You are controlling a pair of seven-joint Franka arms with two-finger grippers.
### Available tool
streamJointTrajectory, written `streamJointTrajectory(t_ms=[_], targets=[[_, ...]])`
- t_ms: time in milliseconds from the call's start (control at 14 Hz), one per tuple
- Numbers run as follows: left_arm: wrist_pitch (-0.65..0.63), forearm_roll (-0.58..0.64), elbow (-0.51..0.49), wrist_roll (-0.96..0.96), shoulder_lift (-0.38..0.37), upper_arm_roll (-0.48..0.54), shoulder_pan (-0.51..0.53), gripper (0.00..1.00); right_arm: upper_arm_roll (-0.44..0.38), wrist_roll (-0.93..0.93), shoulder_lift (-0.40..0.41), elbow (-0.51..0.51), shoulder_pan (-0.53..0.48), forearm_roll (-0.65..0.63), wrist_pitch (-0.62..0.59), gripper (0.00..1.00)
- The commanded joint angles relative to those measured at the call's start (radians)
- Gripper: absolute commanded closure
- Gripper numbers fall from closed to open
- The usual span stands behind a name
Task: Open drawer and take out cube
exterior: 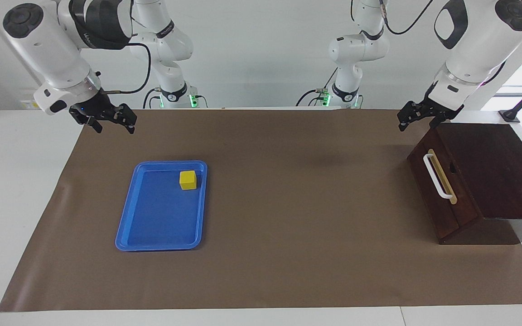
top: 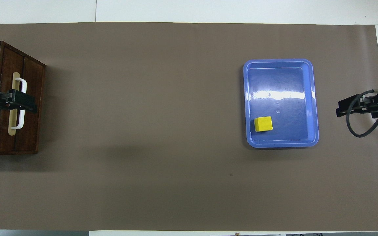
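The brown paper mat [exterior: 288, 203] covered most of the table. The dark wooden box [exterior: 492, 172] was the next biggest thing, and it is the landmark here. It sat at the left arm's end of the mat. The drawer [exterior: 442, 190] in its front looked shut, with its white bar handle [exterior: 437, 176] facing the middle of the mat.

Well apart from the box, toward the right arm's end, lay the blue tray [exterior: 127, 226]. The yellow cube [exterior: 188, 179] sat in the tray, in the corner nearer to the robots and nearer to the box. So the cube was already out of the drawer, and the job looked done or almost done.

The left gripper [exterior: 417, 117] hung in the air over the box's front top edge, above the handle and not touching it. Its fingers were spread wide and held nothing. The right gripper [exterior: 109, 121] waited over the mat's edge, well apart from the box, also spread wide and empty.

To finish well, both arms should probably lift away slowly. The left gripper should go up first, so it does not bump the handle or push the box. Nothing should touch the tray, so the cube stays put.
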Motion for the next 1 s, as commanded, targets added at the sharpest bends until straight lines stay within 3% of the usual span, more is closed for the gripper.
streamJointTrajectory(t_ms=[0, 214, 929], targets=[[-0.043, 0.001, 0.023, 0.033, 0.009, 0.007, -0.002, 0.0, 0.005, -0.026, -0.011, -0.006, -0.01, -0.024, -0.002, 0.0], [-0.046, 0.0, 0.019, 0.037, -0.002, 0.007, -0.004, 0.0, 0.007, 0.099, -0.006, 0.008, -0.011, -0.024, -0.006, 0.0], [-0.041, -0.002, 0.008, 0.04, -0.005, 0.008, -0.011, 0.0, 0.008, 0.109, 0.003, 0.037, -0.008, -0.065, 0.006, 0.0]])
